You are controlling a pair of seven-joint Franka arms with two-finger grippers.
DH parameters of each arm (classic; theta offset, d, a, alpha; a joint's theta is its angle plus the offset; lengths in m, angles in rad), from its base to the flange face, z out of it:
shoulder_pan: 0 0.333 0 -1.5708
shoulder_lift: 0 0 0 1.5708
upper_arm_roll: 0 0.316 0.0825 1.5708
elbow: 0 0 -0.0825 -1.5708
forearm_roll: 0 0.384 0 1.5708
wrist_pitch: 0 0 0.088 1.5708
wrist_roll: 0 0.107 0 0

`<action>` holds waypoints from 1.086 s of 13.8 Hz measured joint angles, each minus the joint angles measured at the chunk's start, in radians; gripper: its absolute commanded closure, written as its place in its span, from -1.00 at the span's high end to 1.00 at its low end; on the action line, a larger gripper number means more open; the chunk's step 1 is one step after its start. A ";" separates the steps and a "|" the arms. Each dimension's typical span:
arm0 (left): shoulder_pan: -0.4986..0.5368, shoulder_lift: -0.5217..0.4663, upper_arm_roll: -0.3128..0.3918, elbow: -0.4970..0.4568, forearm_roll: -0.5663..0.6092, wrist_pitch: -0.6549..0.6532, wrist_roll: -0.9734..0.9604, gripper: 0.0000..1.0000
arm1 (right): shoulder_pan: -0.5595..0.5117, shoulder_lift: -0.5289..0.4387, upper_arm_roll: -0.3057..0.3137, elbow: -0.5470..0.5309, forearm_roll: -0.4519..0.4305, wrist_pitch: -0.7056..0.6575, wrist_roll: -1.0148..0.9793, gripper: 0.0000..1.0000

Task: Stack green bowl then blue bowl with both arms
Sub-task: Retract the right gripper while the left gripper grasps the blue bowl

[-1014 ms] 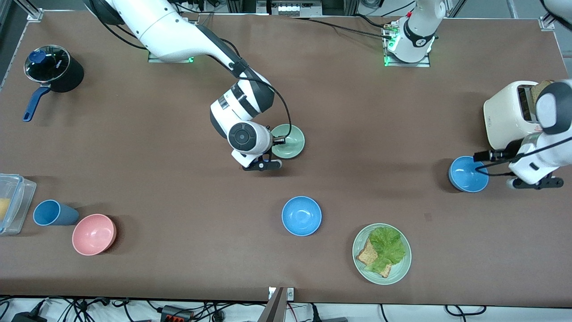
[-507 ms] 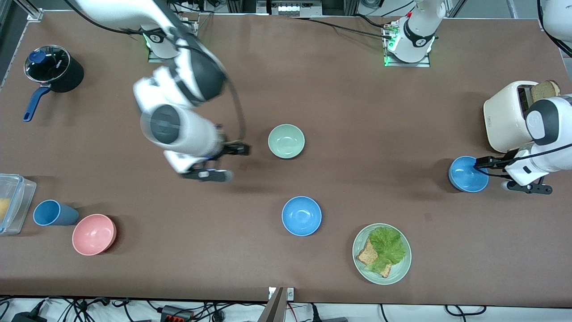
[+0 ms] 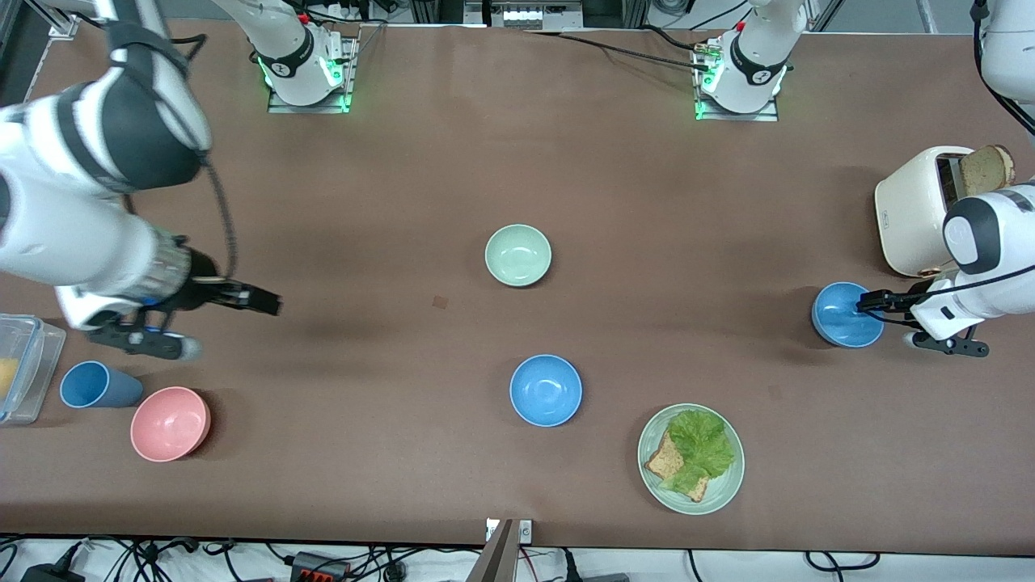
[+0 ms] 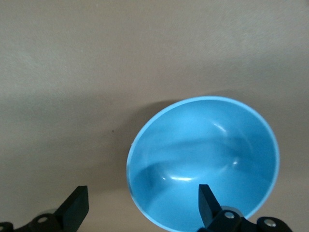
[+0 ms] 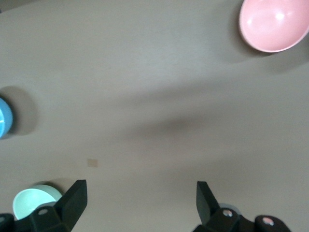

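Note:
The green bowl (image 3: 518, 255) stands alone at the table's middle; it also shows in the right wrist view (image 5: 34, 200). One blue bowl (image 3: 546, 390) stands nearer the front camera than it. A second blue bowl (image 3: 841, 319) stands at the left arm's end, near the toaster. My left gripper (image 3: 865, 305) is open at this bowl's rim. In the left wrist view (image 4: 142, 210) one finger is inside the bowl (image 4: 203, 162) and the other outside. My right gripper (image 3: 268, 305) is open and empty over bare table toward the right arm's end (image 5: 140, 200).
A toaster (image 3: 918, 210) with bread (image 3: 986, 168) stands at the left arm's end. A plate (image 3: 724, 493) with bread and lettuce is near the front edge. A pink bowl (image 3: 170, 423), blue cup (image 3: 97, 385), clear container (image 3: 20, 368) and black pot (image 3: 97, 125) are at the right arm's end.
My right gripper has drawn away from the green bowl and swung toward the right arm's end; the bowl stays put. My left gripper has come down to the blue bowl's rim.

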 measured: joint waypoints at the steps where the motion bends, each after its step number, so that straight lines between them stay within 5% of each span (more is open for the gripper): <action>1: 0.001 0.009 0.000 0.000 0.000 0.008 0.001 0.88 | -0.019 -0.005 0.000 0.000 -0.001 -0.002 -0.041 1.00; 6: 0.003 0.029 -0.001 0.000 0.000 0.026 0.002 0.24 | -0.112 -0.023 -0.005 0.000 -0.002 -0.005 -0.133 1.00; 10: 0.008 0.031 -0.001 -0.006 0.000 0.026 0.002 -0.37 | -0.094 -0.086 -0.146 0.000 -0.002 -0.009 -0.321 1.00; 15: 0.012 0.031 -0.004 -0.012 0.000 0.025 0.003 -0.98 | -0.046 -0.133 -0.210 -0.004 -0.002 -0.026 -0.386 1.00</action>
